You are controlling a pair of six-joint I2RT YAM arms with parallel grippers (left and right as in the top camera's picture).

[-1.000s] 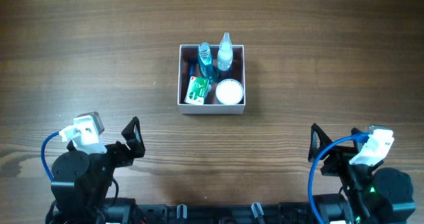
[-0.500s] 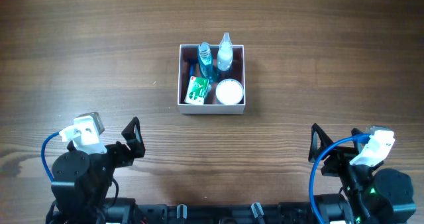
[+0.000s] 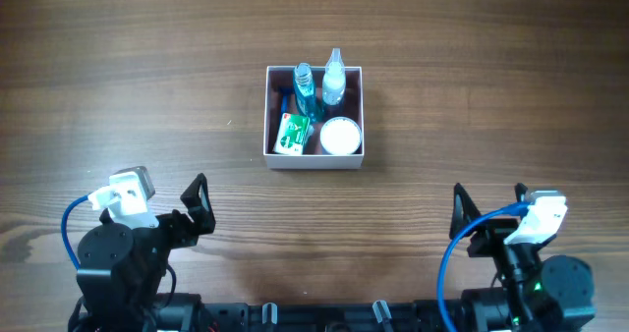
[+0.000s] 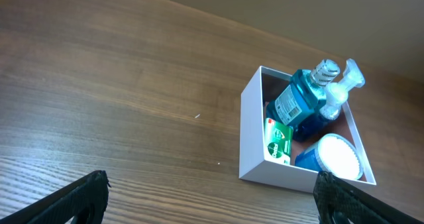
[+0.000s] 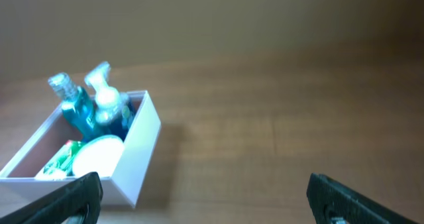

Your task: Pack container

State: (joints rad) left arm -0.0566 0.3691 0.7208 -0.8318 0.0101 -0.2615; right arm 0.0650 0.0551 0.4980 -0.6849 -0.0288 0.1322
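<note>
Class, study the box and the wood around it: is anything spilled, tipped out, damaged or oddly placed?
Nothing stands out. The container sits flat and intact, with the blue bottle, spray bottle, green packet and white jar all inside its walls. No spill shows around it.

Overhead looks straight down; wrist views low, oblique, distant, sharing container [image 4: 255, 139] from opposite sides.

The brown wood-grain table [image 3: 118, 77] carries the container [image 3: 314, 161] — a white-walled square box — sitting flat near its middle.
</note>
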